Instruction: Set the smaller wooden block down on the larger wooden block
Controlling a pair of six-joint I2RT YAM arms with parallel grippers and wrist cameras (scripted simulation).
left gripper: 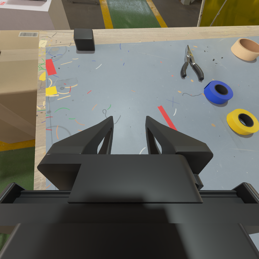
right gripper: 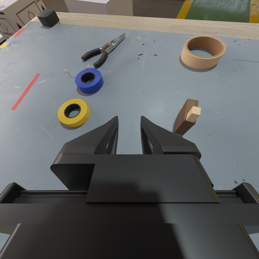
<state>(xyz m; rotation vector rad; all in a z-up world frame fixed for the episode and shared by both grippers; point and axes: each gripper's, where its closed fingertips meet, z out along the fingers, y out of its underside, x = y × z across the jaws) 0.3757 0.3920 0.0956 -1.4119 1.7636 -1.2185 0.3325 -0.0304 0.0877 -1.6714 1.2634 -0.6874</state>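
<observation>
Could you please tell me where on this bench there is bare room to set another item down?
The widest bare stretch lies left of the needle-nose pliers and the tape rolls, in front of the black block. It is crowded where the blue tape roll and yellow tape roll sit close below the pliers.

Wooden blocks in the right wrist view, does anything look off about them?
Yes. The smaller wooden block sits tilted against the side of the larger wooden block, overhanging its right edge rather than lying flat on top. Neither tool holds it.

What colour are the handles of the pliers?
Black. The pliers show best in the right wrist view.
</observation>
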